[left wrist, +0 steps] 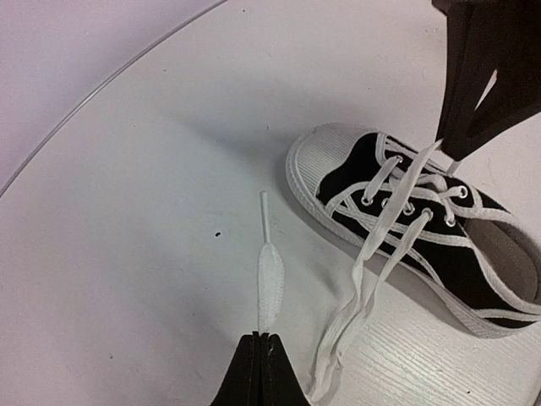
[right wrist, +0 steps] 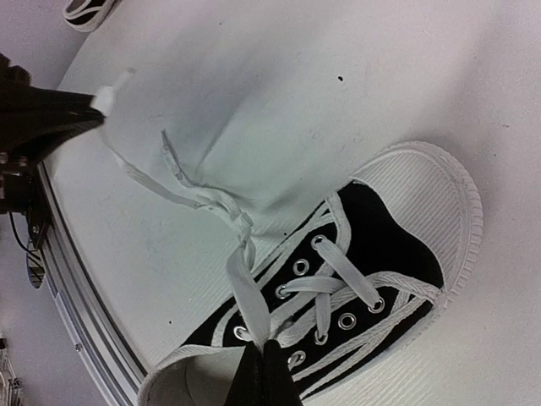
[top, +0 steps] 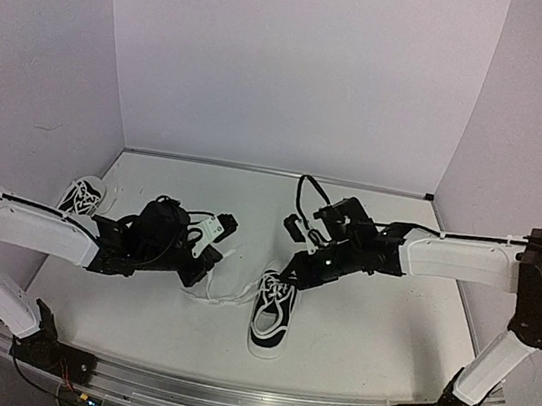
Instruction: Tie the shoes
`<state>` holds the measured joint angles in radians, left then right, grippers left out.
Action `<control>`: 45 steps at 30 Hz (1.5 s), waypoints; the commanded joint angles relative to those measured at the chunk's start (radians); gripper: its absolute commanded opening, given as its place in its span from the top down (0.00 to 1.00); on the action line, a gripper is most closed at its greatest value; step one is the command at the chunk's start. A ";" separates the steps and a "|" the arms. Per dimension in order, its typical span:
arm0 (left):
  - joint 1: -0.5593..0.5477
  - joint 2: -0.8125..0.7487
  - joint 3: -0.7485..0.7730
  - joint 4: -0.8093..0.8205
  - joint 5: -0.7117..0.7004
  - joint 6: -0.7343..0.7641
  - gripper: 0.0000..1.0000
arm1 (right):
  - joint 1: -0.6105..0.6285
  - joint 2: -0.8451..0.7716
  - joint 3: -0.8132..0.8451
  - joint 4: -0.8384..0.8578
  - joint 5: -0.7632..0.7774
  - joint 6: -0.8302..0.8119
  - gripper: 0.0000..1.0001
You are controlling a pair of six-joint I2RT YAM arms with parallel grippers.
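Black-and-white sneaker upright mid-table, white laces untied, trailing left; matching second sneaker by left wall.

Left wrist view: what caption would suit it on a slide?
Left fingers pinch one white lace, right fingers the other, over a black-and-white sneaker.

**Cloth, rubber, plastic**

The sneaker has a black upper of matt woven cloth; its white toe cap looks like finely ribbed rubber. The flat lace is woven cloth with a smooth plastic tip. The left fingers are matt black plastic. The counter is matt white, faintly grained.
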<state>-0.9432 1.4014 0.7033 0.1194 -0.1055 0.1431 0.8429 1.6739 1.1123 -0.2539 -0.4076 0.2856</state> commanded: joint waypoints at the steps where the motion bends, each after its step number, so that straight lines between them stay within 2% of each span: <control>1: 0.004 0.073 0.089 0.161 0.083 0.046 1.00 | 0.005 -0.052 -0.024 0.068 -0.030 0.003 1.00; 9: 0.004 0.286 0.228 0.168 0.264 0.151 1.00 | 0.005 -0.064 -0.054 0.101 -0.043 0.012 1.00; 18: 0.002 0.403 0.264 0.170 0.332 0.209 1.00 | 0.005 -0.080 -0.069 0.110 -0.026 0.012 1.00; 23: -0.003 0.398 0.221 0.200 0.434 0.229 1.00 | 0.005 -0.076 -0.068 0.110 -0.015 0.015 0.99; 30: -0.014 0.289 0.135 0.209 0.524 0.239 1.00 | 0.005 -0.073 -0.071 0.110 -0.007 0.018 0.97; 34: -0.034 0.286 0.172 0.120 0.550 0.265 1.00 | 0.004 -0.076 -0.069 0.113 -0.019 0.022 0.96; 45: -0.071 0.322 0.226 0.117 0.566 0.288 1.00 | 0.004 -0.087 -0.089 0.114 -0.013 0.029 0.95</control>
<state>-1.0027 1.7222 0.8686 0.2340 0.4283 0.4009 0.8429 1.6236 1.0372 -0.1712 -0.4240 0.3124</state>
